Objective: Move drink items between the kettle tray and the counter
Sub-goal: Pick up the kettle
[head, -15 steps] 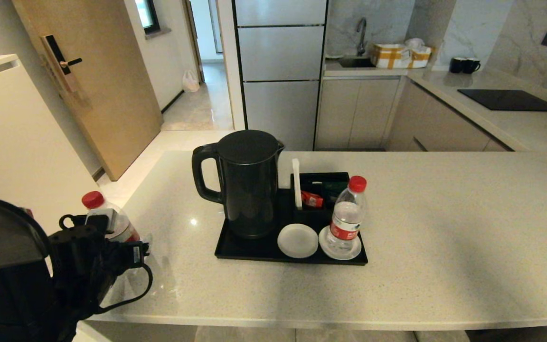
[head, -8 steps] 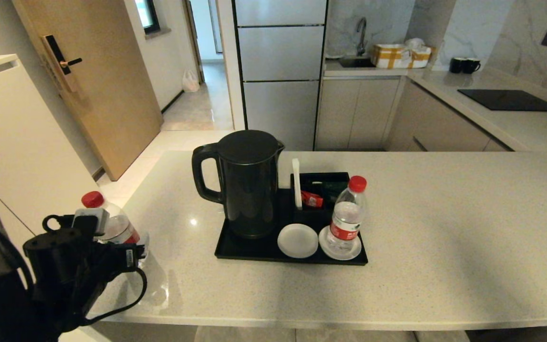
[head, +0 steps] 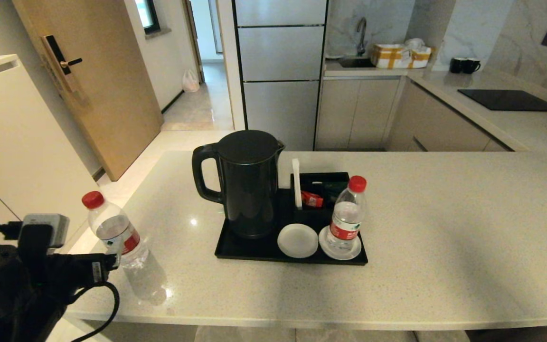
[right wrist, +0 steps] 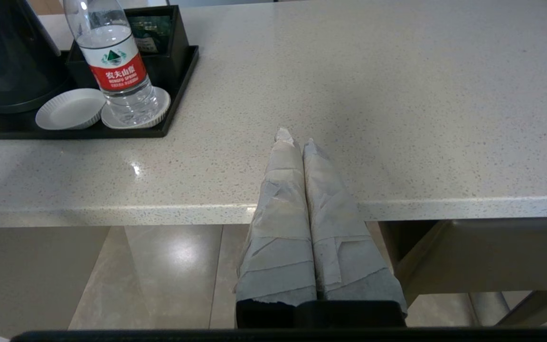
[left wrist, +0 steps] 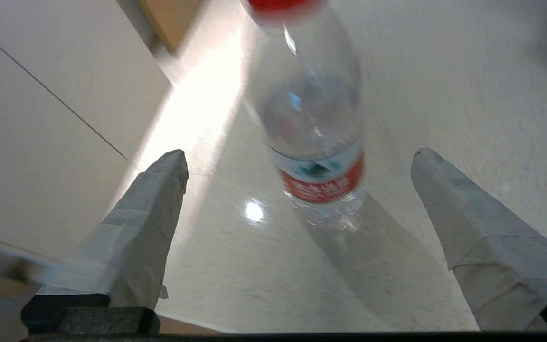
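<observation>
A clear water bottle (head: 114, 230) with a red cap stands upright on the beige counter (head: 444, 228) near its left edge. My left gripper (head: 105, 261) hangs just off that edge, open. In the left wrist view the bottle (left wrist: 311, 118) stands free ahead of the left gripper (left wrist: 299, 153), touching neither taped finger. The black kettle (head: 247, 183) stands on the black kettle tray (head: 235, 251). A second bottle (head: 347, 218) stands on the tray's right coaster. My right gripper (right wrist: 297, 137) is shut and empty, parked at the counter's front edge.
An empty white coaster (head: 297, 240) and a black sachet box (head: 321, 187) share the tray. Two black mugs (head: 463, 65) and a cooktop (head: 511, 99) are on the far worktop. The counter's left edge drops to the floor right beside the loose bottle.
My left gripper has drawn back to the left and toward me, away from the bottle. The bottle stays standing on the counter. The right arm has not moved.
</observation>
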Robot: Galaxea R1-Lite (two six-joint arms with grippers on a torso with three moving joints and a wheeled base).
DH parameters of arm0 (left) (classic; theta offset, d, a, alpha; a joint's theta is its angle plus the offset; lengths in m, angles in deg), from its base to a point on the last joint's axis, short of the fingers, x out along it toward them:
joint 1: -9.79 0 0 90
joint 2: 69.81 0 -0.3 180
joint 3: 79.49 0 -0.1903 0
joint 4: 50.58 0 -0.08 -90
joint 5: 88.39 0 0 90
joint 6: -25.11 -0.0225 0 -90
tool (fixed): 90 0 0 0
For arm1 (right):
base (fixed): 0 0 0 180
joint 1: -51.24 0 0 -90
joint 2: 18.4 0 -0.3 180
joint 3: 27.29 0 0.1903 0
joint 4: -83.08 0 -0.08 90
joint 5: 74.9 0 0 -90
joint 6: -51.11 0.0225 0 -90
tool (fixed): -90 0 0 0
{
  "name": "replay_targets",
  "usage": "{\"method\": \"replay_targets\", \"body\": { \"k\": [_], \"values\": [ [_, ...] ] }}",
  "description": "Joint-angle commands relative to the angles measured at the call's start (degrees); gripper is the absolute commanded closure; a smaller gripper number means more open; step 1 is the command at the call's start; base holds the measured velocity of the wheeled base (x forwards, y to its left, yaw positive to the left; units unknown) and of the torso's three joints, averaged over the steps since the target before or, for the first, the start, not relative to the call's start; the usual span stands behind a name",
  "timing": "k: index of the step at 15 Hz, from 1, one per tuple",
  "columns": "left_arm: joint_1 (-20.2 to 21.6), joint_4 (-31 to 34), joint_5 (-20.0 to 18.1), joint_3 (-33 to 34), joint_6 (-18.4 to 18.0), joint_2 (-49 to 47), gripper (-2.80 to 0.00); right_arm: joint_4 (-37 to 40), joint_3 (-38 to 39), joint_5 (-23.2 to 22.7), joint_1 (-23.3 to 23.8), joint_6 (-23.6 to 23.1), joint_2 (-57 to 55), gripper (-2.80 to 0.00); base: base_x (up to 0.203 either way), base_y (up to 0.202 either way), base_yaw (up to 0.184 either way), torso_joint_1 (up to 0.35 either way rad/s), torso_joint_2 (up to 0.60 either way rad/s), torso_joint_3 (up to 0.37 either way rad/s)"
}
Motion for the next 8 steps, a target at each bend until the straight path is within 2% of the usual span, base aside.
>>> {"method": "replay_targets", "body": {
  "k": [1,2,3,5,6,8],
  "values": [
    [-0.04,1.57,1.51,0.59,-2.78,10.88,-2.8,-0.01,0.0,0.0,-0.02,-0.01,0.01,0.0,0.0,0.0,0.0,0.0,0.0,0.0],
    [-0.04,4.3,2.13,-0.25,-4.3,14.13,-2.8,-0.01,-0.09,0.0,-0.02,-0.01,0.01,0.0,0.0,0.0,0.0,0.0,0.0,0.0],
    [-0.03,7.81,2.51,-1.55,-5.18,16.28,0.0,-0.01,-0.03,0.0,-0.02,-0.01,0.01,0.0,0.0,0.0,0.0,0.0,0.0,0.0],
    [-0.01,20.46,3.22,-7.92,-5.5,23.91,0.0,-0.01,0.0,0.0,-0.02,-0.01,0.01,0.0,0.0,0.0,0.0,0.0,0.0,0.0],
    [-0.03,29.06,3.46,-12.71,-5.17,27.62,0.0,-0.01,-0.09,0.0,-0.02,-0.01,0.01,0.0,0.0,0.0,0.0,0.0,0.0,0.0],
    [-0.66,45.87,3.54,-22.37,-2.47,33.06,0.0,-0.01,0.0,0.0,-0.02,-0.01,0.01,0.0,0.0,0.0,0.0,0.0,0.0,0.0]
  ]
}}
